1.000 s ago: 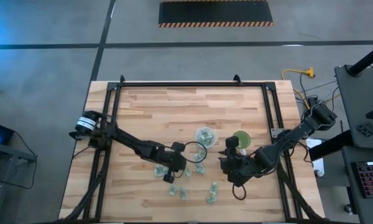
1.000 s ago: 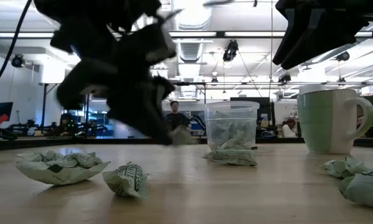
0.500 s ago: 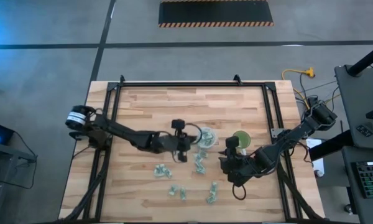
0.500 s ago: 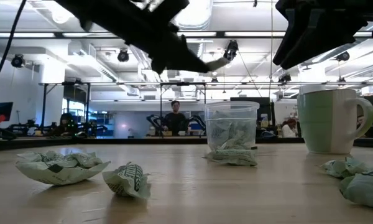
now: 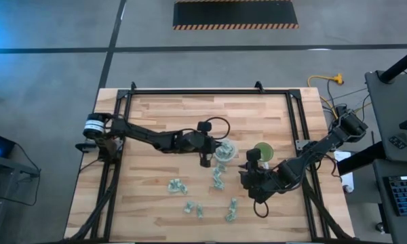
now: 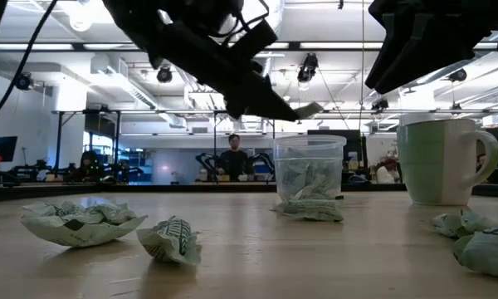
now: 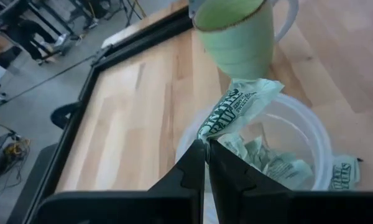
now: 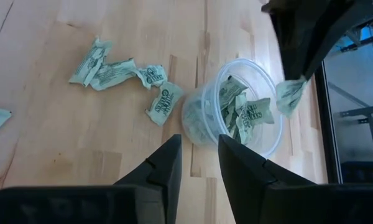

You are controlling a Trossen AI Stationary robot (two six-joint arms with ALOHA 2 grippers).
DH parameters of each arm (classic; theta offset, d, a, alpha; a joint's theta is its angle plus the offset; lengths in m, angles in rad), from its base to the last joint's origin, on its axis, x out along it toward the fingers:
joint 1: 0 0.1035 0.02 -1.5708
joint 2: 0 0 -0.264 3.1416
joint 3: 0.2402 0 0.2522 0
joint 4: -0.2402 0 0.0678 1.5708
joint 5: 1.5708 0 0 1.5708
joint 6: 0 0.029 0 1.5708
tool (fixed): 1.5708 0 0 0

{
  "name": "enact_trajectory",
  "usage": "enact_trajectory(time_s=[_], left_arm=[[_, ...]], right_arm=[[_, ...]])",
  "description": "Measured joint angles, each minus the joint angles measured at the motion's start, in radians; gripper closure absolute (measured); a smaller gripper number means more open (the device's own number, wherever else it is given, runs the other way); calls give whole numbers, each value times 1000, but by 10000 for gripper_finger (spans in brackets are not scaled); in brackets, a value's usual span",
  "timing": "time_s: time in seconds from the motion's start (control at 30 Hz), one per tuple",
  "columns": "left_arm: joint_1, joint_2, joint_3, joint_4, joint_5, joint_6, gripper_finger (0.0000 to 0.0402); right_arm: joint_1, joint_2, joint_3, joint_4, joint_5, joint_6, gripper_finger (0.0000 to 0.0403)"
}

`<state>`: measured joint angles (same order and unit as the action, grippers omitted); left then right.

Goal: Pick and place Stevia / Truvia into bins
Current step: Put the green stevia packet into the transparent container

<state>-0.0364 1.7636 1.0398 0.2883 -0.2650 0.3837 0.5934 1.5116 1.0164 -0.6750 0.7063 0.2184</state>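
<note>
Sachet held over the clear cup, ready to drop.

My left claw [image 7: 206, 148] is clamped on a Stevia sachet [image 7: 236, 107] just above the clear cup [image 5: 224, 150] at frame centre, so release should land it inside. My right claw [image 8: 198, 163], fingers apart, waits beside the green cup [image 5: 262, 150]; loose sachets [image 5: 176, 185] probably number ten or more on the tabletop [image 5: 163, 115].

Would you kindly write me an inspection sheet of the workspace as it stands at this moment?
Surface: wooden table, black frame.
Job's things: clear cup part-filled with sachets; green cup beside it; loose sachets on the wood.
Clutter: nothing seen.
Grippers: left gripper shut on a sachet above the clear cup; right gripper open, near the green cup.
Cables: yellow cable on the floor.
Surroundings: person far behind; striped mat.
</note>
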Motion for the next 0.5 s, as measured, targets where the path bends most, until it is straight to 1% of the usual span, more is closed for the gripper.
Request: enact_trajectory(time_s=[0.2,0.27,0.37,0.5], left_arm=[[0,18,9,-3,4,2,401],[0,18,9,-13,4,18,394],[-1,19,9,-20,4,20,363],[-1,19,10,-19,3,17,307]], right_arm=[[0,0,0,-1,0,0,315],[0,0,0,0,0,0,316],[0,0,-1,0,0,0,319],[0,0,-2,0,0,0,322]])
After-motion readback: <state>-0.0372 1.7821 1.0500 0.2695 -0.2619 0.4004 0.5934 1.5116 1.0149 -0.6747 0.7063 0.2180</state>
